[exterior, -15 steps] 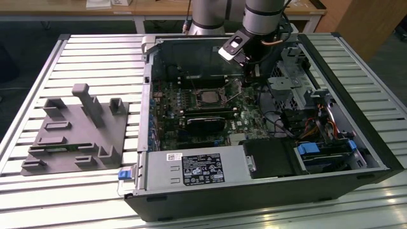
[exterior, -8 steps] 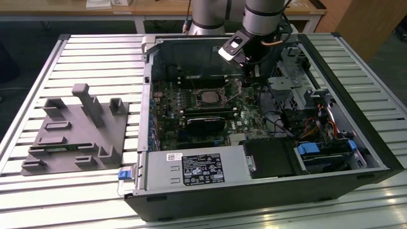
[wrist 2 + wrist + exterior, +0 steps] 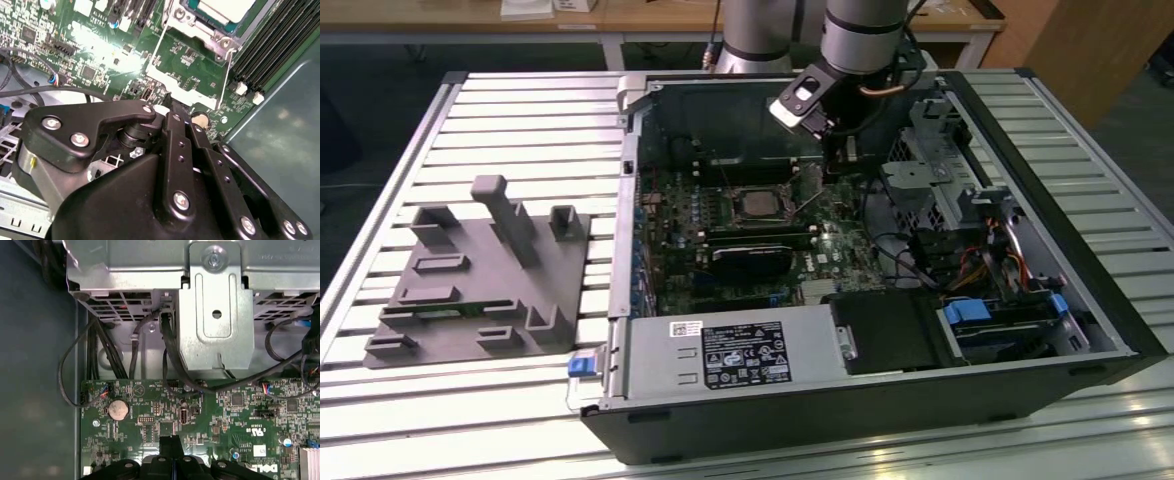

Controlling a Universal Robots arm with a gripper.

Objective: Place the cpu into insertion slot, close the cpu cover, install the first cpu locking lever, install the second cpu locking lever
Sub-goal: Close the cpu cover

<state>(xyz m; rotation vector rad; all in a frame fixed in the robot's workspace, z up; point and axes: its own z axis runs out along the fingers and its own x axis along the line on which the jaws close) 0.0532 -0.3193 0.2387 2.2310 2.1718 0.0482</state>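
Gripper: the black fingers are drawn together with nothing seen between them. It hangs inside the open computer case, tip low over the motherboard.
Cpu: pale silvery face, seated in the insertion slot.
Cpu cover: a silvery frame standing open, raised off the chip on the side toward the gripper; it is not clamped down.
Slot relative to gripper: near the tip but apart from it, toward the exterior view's left.
Thin rod beside the socket, between it and the fingertips: a side of the raised cover; the gripper is at the cover's free edge.
Coin cell: on the board beyond the tip, in the first wrist view.
Grey fixture: on the slatted table, well apart from the case.
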